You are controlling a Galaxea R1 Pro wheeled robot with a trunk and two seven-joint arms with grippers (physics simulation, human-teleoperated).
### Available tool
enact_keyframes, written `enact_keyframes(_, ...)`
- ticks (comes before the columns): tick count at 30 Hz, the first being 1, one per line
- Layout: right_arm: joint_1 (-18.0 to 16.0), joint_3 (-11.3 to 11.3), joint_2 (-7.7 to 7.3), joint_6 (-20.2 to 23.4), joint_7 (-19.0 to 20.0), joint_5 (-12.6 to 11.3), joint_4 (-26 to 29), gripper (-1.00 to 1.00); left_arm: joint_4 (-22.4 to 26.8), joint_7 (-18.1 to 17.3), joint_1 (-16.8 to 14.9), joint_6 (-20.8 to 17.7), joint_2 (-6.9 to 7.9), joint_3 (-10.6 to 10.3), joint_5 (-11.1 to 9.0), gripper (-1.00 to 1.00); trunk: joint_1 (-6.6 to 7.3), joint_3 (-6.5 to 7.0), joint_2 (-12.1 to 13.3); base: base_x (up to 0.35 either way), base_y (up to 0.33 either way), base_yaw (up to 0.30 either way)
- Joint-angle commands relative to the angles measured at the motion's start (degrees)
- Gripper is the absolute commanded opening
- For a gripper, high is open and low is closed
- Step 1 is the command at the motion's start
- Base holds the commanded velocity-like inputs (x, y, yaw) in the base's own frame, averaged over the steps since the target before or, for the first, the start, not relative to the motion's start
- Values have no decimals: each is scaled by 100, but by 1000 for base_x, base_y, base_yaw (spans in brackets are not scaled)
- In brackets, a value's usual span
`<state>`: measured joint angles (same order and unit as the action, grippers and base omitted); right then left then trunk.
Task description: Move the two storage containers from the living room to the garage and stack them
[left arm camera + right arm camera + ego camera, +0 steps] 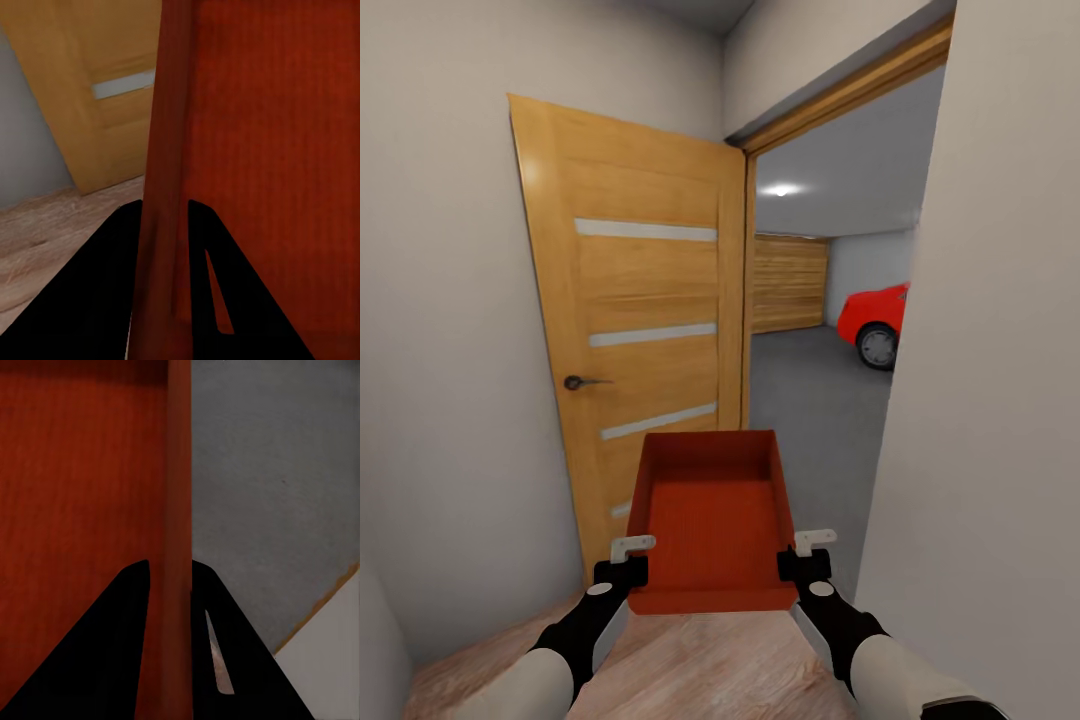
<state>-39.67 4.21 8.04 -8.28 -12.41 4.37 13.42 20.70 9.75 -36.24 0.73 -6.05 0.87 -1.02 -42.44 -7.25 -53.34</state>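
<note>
Both of my arms carry one orange-red bin [712, 525] out in front of me, its long axis pointing straight away toward the doorway [825, 330]. My left pincer [622, 572] is pinching the bin's left wall near the close end, one finger [105, 285] outside and the other inside. My right pincer [804, 564] is pinching the right wall the same way, its outer finger [232, 660] over grey concrete.

What matters now is how the bin lines up with the opening. The garage floor [810, 400] lies ahead and somewhat to my right, past the open wooden door [635, 330] on the left and a white wall [990, 400] close on the right. The bin sits level, raised off the wood planks [690, 660], with its far end aimed at the gap beside the door's edge. I judge the right wall is the nearer hazard as I roll through, so I would steer carefully. A red car [875, 318] stands deeper inside.
</note>
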Motion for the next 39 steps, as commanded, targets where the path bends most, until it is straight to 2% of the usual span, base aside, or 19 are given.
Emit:
enact_keyframes(1, -5, -77, -26, -9, -51, -17, -24, -100, 24, 81, -6, 191, 227, 86, 76, -100, -3, -9, -6, 244, 238, -177)
enact_keyframes(30, -6, -78, -22, -7, -51, -15, -24, -100, 31, 88, -6, 229, 227, 73, 85, -100, -3, -9, -6, 247, 238, -272)
enact_keyframes(39, -4, -78, -22, -3, -51, -15, -24, -100, 31, 81, -6, 235, 233, 71, 85, -100, -3, -9, -6, 304, 153, -286)
